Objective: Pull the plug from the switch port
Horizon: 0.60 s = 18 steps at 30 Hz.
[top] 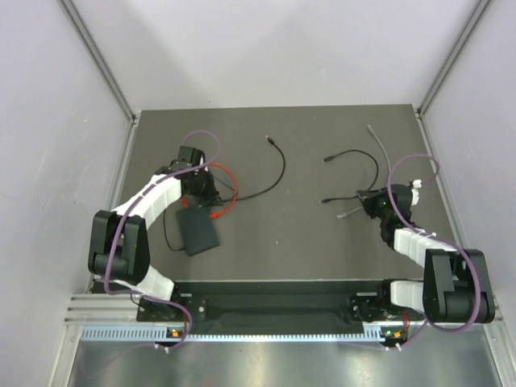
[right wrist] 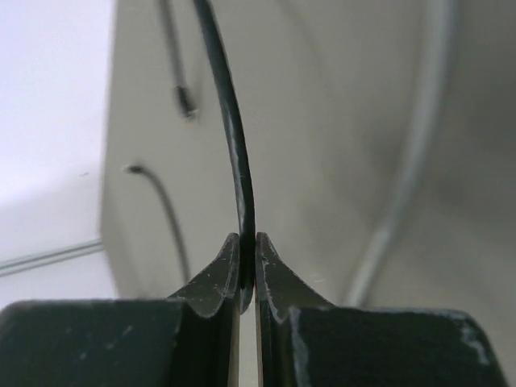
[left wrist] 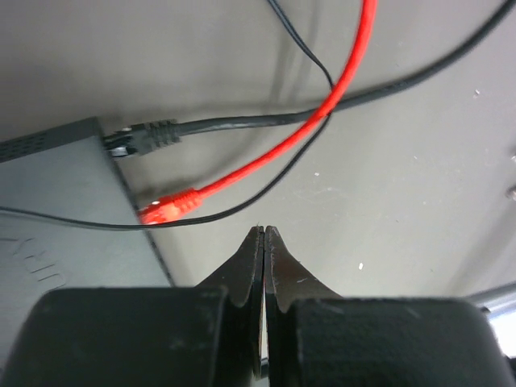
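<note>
Currently: red plug [left wrist: 165, 208], black plug [left wrist: 149, 137] at switch [left wrist: 64, 193] edge.
Empty left fingers [left wrist: 246, 270] together; right fingers [right wrist: 218, 278] clamped on black cable [right wrist: 234, 137].

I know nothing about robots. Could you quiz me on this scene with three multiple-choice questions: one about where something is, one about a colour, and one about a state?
1. Where on the dark table does the flat dark grey-black rectangular switch box lie?
A) left side, towards the near edge
B) far right corner
C) dead centre

2. What colour is the bright cable ending by the switch's edge?
A) blue
B) red
C) yellow

3. What is the right end effector doing?
A) open and empty
B) shut on a red cable
C) shut on a thin black cable

Answers:
1 A: the top view shows the box on the left, near the arm bases.
2 B: the left wrist view shows it plainly red.
3 C: the right wrist view shows both fingers pressed against the black cable.
</note>
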Available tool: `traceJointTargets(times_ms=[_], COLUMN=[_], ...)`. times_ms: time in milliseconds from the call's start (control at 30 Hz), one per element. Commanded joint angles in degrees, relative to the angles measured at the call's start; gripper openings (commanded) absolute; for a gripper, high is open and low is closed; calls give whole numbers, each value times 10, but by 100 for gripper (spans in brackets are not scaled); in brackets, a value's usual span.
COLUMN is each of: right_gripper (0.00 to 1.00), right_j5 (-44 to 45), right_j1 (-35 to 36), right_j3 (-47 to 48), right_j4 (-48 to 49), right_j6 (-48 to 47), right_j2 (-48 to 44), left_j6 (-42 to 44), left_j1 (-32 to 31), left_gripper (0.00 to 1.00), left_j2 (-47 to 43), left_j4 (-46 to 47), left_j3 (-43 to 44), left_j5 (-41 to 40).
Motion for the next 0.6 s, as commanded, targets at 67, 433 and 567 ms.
traceJointTargets(times_ms=[67, 433, 567], right_gripper=[27, 69, 65], right_j5=[-10, 131, 89], right_j1=[-31, 77, 168], right_j3=[48, 120, 121], right_j4=[-104, -322, -281], right_j6=[-121, -258, -222], right_j2=[0, -183, -169], left_j6=[-8, -6, -7], left_j1=[10, 29, 32], left_gripper=[0, 0, 0], left_j2=[-22, -40, -52], left_j4=[-31, -43, -36], left_j3=[24, -7, -25], left_j5=[-44, -83, -92])
